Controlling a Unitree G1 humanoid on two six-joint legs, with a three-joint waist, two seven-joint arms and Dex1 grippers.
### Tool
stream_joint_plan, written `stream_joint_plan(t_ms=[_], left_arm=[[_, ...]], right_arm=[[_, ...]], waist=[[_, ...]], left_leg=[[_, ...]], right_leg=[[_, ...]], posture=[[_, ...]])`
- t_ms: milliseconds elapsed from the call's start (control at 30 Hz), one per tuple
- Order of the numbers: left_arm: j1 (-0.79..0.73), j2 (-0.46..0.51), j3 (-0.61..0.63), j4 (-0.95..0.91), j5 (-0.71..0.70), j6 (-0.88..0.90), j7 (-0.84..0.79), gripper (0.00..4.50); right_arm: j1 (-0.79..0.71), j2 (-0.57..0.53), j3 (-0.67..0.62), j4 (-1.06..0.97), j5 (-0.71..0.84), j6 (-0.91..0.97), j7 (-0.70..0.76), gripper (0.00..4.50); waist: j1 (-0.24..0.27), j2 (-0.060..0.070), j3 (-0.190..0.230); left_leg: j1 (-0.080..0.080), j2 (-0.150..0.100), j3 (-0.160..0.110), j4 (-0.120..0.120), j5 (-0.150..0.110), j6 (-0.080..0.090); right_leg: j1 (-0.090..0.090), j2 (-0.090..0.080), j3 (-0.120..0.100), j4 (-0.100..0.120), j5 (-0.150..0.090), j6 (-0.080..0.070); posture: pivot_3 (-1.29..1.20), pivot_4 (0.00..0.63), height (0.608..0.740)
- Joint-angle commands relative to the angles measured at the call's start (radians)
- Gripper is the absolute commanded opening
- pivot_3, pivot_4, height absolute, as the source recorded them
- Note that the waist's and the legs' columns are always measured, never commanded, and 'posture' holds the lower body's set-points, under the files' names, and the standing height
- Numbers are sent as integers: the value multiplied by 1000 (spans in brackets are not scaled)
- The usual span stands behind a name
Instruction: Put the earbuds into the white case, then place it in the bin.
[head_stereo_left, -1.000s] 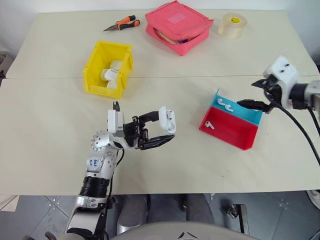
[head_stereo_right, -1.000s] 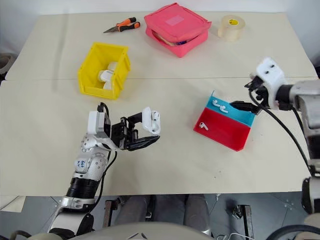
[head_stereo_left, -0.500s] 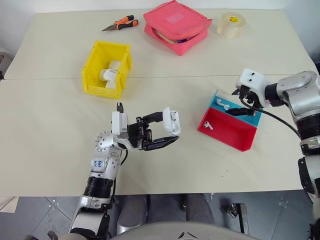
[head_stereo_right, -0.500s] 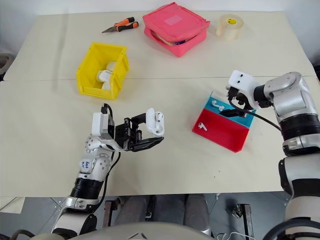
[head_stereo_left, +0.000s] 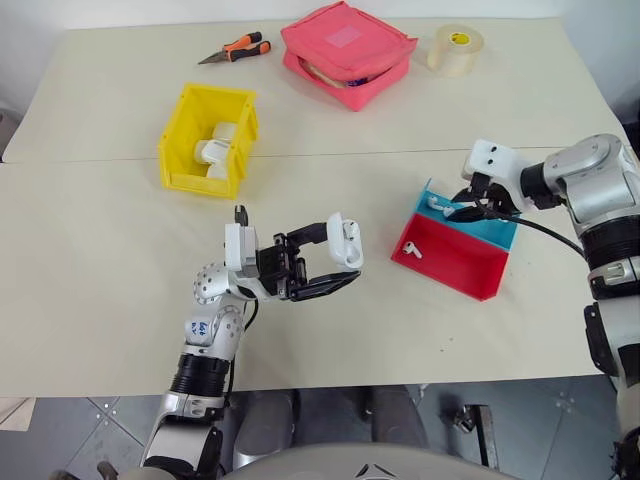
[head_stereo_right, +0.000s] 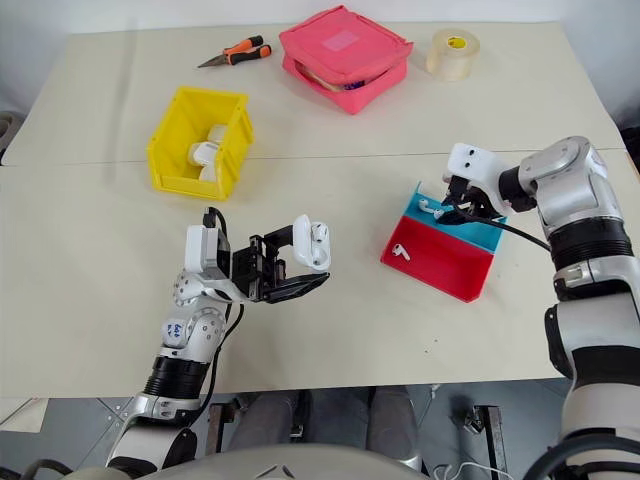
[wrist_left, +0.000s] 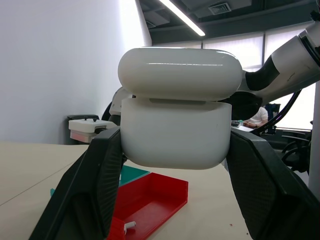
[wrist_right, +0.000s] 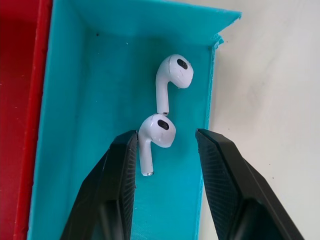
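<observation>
Right wrist view shows the right gripper (wrist_right: 165, 150) with its jaws parted around one of the earbuds (wrist_right: 152, 137) in the blue tray (wrist_right: 65, 100); a second earbud (wrist_right: 172, 75) lies just beyond. The left gripper (head_stereo_left: 335, 268) clamps the white case (head_stereo_left: 344, 240), held above the table left of the trays; the bin (head_stereo_left: 205, 140) sits far left. Closing off-centre could flick the slick bud away or nudge its neighbour.

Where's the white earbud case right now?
The white case is held off the table in the left hand, lid ajar, near the table's middle, left of the red tray.
</observation>
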Motion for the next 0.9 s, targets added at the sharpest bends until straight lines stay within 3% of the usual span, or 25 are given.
stream_joint_plan(t_ms=[33,100,200,433,733,900], left_arm=[[1,-2,-2,-18,2,-16,6,2755],[1,-1,-3,-19,2,-16,6,2755],[1,1,-3,-22,1,-15,8,2755],[-2,3,-5,-21,-1,-10,6,2755],[-36,-2,-7,4,-3,-2,0,2755],[-57,-2,-8,19,-6,8,-7,2755]], right_arm=[[5,13,10,30,-29,-14,10,1892],[5,18,7,33,-29,-19,14,1892],[9,25,2,32,-32,-21,13,1114],[56,5,-40,-31,-12,-6,7,1114],[185,-113,-224,-295,107,138,0,1114],[263,-146,-250,-361,130,164,-21,1114]], waist=[[-1,0,0],[-1,0,0],[-2,0,0],[0,0,0],[6,0,0],[4,1,0]], left_leg=[[0,0,0,0,0,0],[0,0,0,0,0,0],[1,0,0,0,0,0],[1,0,0,1,0,0],[0,0,0,1,0,0],[0,0,0,1,0,0]], right_leg=[[0,0,0,0,0,0],[0,0,0,0,0,0],[1,0,0,0,0,0],[1,0,0,1,0,0],[0,0,0,1,0,0],[0,0,0,1,0,0]], posture=[[0,150,740],[0,150,740],[0,150,740],[0,150,740],[0,150,740],[0,150,740]])
